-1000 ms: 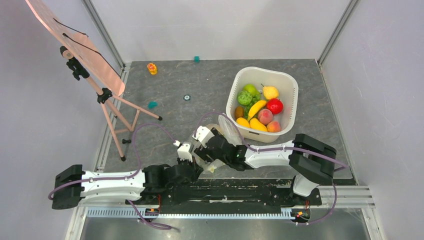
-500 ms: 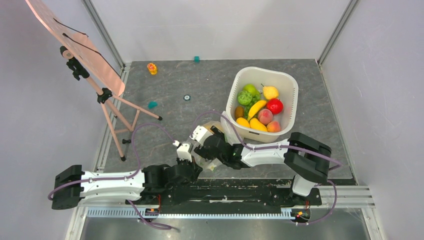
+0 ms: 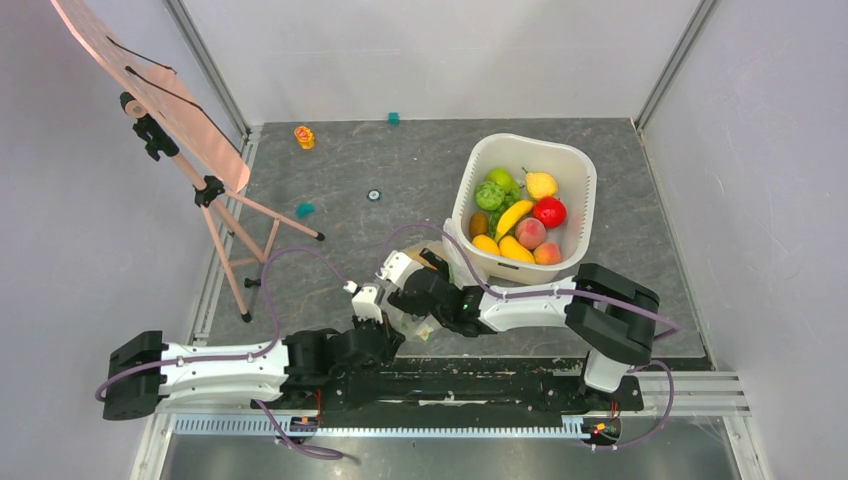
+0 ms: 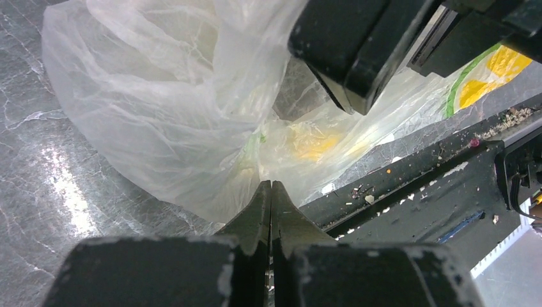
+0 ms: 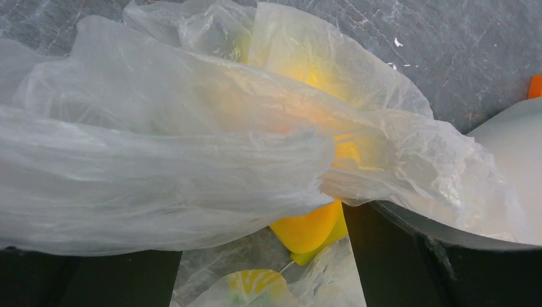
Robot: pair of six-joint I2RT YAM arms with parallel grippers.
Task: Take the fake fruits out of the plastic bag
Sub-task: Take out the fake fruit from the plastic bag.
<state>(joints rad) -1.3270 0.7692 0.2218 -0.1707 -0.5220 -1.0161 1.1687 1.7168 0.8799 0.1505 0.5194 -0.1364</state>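
Item: plastic bag (image 4: 160, 115), thin, crinkly, see-through film with a yellow-and-green print on one panel, which lay crumpled on the grey, stone-patterned table (image 3: 350, 150) near its front edge, just beside the white basin (image 3: 575, 160). In the top view its long axis ran roughly from the front edge toward the basin, though most of it was hidden under the right arm. Its open edge faced the right hand (image 5: 262, 262), whose fingers stood spread wide to either side of the film, gripping nothing. Contents: a glossy yellow fruit (image 5: 310, 227), smooth and rounded, with its bare end pointing out of the opening between those spread fingers. A second, greenish-yellow fruit with a stem also showed bare beside it. The rest of the first showed only as an orange-yellow glow through the film, so its long axis could not be told. The left hand (image 4: 271, 185) was pressed together, pinching a gathered fold at the bag's lower edge, where the creases drew to a point. Stored apart: other fake fruits (image 3: 530, 232) heaped in the rounded-rectangular basin, among them a curved banana (image 3: 513, 217) lying diagonally.
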